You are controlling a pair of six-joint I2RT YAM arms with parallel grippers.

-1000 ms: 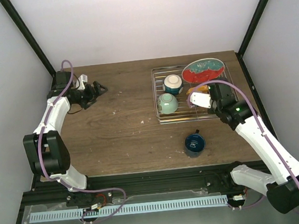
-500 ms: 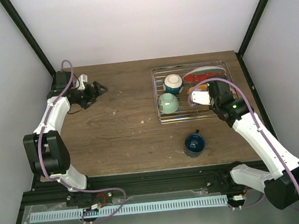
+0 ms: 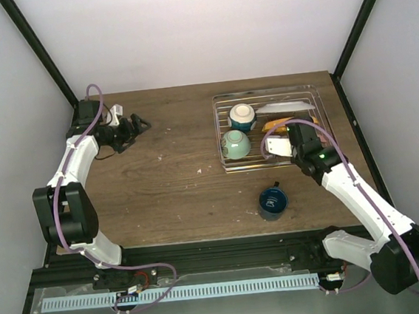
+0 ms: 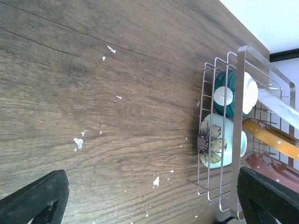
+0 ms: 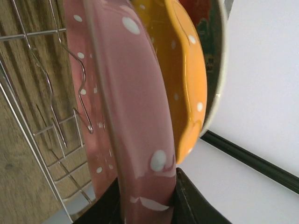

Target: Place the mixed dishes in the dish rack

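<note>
The dish rack (image 3: 225, 129) holds the cream bowl with blue outside (image 3: 242, 117) and the pale green bowl (image 3: 236, 145). On edge in its right half stand the red-and-teal plate (image 3: 285, 106) and the orange dotted plate (image 3: 278, 124). My right gripper (image 3: 279, 145) reaches into the rack's near right part. The right wrist view shows it (image 5: 147, 196) shut on the rim of the pink dotted plate (image 5: 135, 112), which stands upright beside the orange plate (image 5: 187, 70). The dark blue mug (image 3: 272, 202) sits on the table in front of the rack. My left gripper (image 3: 138, 124) hovers open at the far left, holding nothing.
The left wrist view looks across bare wood with white specks towards the rack (image 4: 239, 116) and the flowered green bowl (image 4: 215, 142). Black frame posts (image 3: 353, 32) and white walls close in the table on both sides.
My right gripper moved down with the pink plate. The red-and-teal plate tipped from face showing to standing on edge. The left arm stayed still.
</note>
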